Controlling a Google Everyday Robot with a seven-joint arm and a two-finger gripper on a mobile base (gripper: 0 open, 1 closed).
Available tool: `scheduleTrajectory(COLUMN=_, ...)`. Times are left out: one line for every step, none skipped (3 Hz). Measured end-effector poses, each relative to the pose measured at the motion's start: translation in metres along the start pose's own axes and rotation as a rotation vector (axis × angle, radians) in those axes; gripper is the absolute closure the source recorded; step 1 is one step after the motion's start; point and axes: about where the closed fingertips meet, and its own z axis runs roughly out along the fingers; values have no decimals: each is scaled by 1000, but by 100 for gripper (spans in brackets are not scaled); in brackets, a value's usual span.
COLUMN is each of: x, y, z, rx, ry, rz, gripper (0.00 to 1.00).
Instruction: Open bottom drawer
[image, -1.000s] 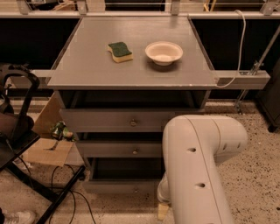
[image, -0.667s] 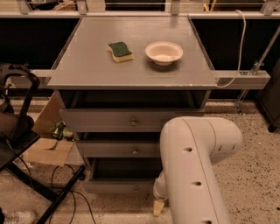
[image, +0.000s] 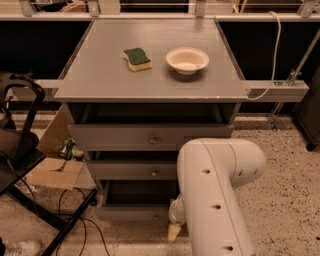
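Camera view: gripper beside bottom drawer, behind arm.

Green-and-yellow sponge lying flat on the grey tabletop, near a white bowl standing upright to its right. Under the top, upper drawer and middle drawer, each with a small knob. White cable at right; cardboard on speckled floor at left.

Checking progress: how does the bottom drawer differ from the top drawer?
The bottom drawer has a slimmer, narrower front than the top drawer. The bottom drawer sits lowest, the top drawer under the tabletop. Both are grey. The claw is low in front of the bottom drawer.
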Motion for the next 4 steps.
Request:
scheduleTrajectory(x=-9, y=1, z=14, rx=-12, ry=-4, rz=-4, gripper=0)
scheduleTrajectory(x=-10, y=9, z=22, rx=-23, ry=-17, rz=1, gripper=0)
scheduleTrajectory(x=-3, y=22, z=22, rx=-45, ry=-7, rz=7, gripper=17)
scheduleTrajectory(x=14, y=40, z=10, rx=-88, ry=52, rz=9, gripper=40)
